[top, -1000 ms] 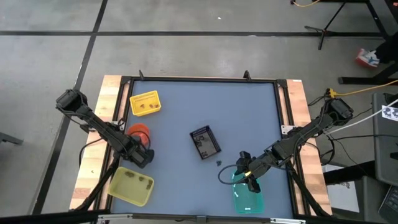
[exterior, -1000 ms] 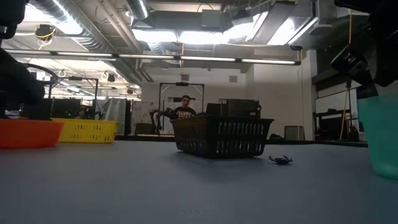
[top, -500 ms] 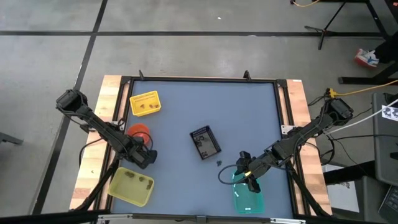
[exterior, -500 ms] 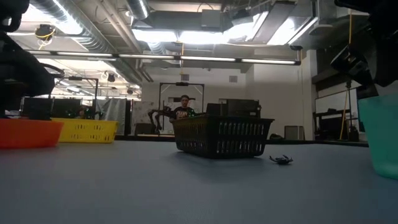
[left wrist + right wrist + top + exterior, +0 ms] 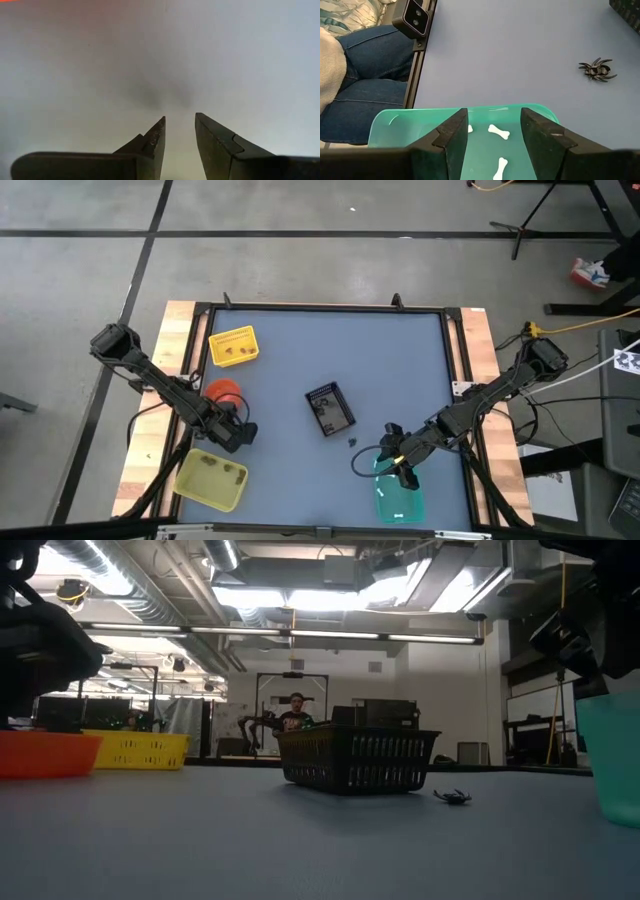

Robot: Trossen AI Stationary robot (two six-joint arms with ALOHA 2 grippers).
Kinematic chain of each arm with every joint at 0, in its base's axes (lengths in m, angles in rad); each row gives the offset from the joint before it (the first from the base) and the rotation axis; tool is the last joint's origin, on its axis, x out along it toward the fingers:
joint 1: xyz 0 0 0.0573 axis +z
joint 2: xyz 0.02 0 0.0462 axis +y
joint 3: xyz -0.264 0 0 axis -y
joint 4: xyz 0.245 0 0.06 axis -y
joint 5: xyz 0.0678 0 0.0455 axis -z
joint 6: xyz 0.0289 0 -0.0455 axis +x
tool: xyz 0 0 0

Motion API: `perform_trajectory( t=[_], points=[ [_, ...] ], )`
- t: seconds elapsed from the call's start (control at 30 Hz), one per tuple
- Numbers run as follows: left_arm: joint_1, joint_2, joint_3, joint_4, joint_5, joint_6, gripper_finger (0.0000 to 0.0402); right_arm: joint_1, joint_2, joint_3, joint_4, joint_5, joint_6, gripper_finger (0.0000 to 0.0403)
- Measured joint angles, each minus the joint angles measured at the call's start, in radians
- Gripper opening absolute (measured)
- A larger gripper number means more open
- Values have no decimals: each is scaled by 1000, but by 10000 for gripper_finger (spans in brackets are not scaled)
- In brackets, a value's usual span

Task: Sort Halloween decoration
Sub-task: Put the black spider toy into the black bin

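White bones [image 5: 498, 132] are pooled in the teal tray [image 5: 395, 121] under the parted, empty right pincer [image 5: 494, 131], lower right; left pincer [image 5: 179, 131], lower left, is held slightly apart, empty.

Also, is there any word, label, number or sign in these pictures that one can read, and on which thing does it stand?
None can be read.
White tag with a black pattern at the edge of the high view: a marker, no letters.
Black rectangular mesh tray, teal plastic tray, yellow basket: no print visible.
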Motion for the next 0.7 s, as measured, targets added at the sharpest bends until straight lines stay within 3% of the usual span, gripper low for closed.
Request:
perform_trajectory(
  t=[0.37, 0.7],
  points=[
    [0, 0, 1, 0, -18, 0, 91, 0, 0, 0, 2, 2, 0, 179],
    [0, -1, 2, 97, -139, 118, 92, 0, 0, 0, 5, 42, -1, 179]
  ],
)
